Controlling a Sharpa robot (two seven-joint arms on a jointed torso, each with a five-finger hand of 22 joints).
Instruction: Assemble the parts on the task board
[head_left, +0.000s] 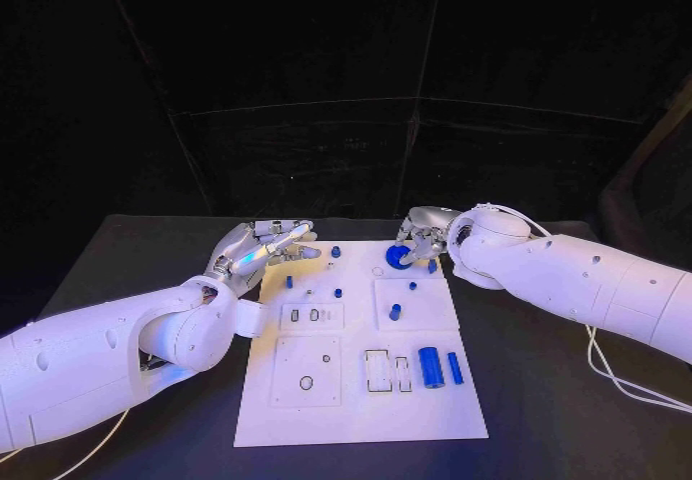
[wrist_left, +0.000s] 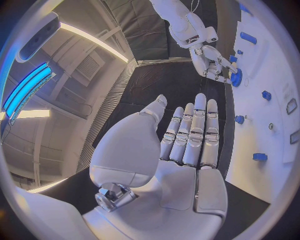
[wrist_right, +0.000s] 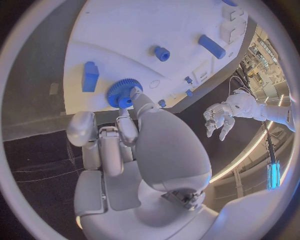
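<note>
Black table (head_left: 548, 400) is lying under the left hand (head_left: 260, 250) and the right hand (head_left: 418, 240). Black backdrop (head_left: 346, 100) is hanging beyond both. White cable (head_left: 613, 375) is looping on the table on the near side of the right forearm.

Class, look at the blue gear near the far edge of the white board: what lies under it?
The blue gear rests on the white board, with the right hand's fingers touching it. The gear covers whatever peg or hole lies beneath.
</note>
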